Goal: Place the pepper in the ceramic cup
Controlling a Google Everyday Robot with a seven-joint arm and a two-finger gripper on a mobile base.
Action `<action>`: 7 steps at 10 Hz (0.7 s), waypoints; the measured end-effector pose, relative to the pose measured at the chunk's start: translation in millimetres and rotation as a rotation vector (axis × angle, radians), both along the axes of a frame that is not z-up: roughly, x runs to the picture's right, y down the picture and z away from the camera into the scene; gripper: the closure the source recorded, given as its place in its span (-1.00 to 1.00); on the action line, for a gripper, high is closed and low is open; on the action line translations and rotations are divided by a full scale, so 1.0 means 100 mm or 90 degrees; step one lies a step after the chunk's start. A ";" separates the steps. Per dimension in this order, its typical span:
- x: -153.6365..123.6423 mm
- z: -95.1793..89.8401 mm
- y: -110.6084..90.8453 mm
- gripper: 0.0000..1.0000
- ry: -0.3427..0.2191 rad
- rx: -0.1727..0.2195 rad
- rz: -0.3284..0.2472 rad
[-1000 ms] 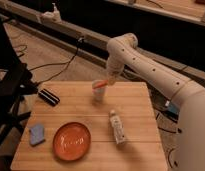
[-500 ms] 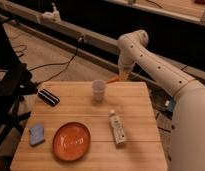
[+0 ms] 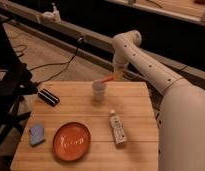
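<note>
Near ceramic cup [image 3: 99, 90]: gripper [image 3: 116, 76], pepper [image 3: 108, 79], bottle [image 3: 117, 128].

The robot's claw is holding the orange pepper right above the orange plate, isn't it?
Not quite. The claw does hold the pepper, but the camera view shows it at the far edge of the table, just beside the ceramic cup, not above the orange plate, which sits near the front.
</note>
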State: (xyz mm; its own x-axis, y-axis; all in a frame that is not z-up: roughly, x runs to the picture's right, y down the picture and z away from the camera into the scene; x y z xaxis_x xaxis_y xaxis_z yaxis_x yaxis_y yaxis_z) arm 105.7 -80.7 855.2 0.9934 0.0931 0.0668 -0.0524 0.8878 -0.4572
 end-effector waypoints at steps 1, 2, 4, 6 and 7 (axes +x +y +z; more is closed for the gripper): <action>-0.10 0.06 0.08 0.26 -0.011 -0.014 -0.005; -0.16 0.10 0.14 0.26 -0.020 -0.023 -0.008; -0.28 0.17 0.25 0.06 -0.038 -0.042 -0.015; -0.42 0.22 0.30 -0.24 -0.055 -0.053 -0.025; -0.43 0.23 0.30 -0.25 -0.058 -0.054 -0.027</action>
State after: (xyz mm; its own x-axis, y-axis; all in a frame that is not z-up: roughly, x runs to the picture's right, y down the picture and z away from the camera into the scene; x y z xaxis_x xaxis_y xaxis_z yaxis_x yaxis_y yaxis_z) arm 62.3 -50.9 877.7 0.9867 0.0601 0.1511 0.0300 0.8461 -0.5321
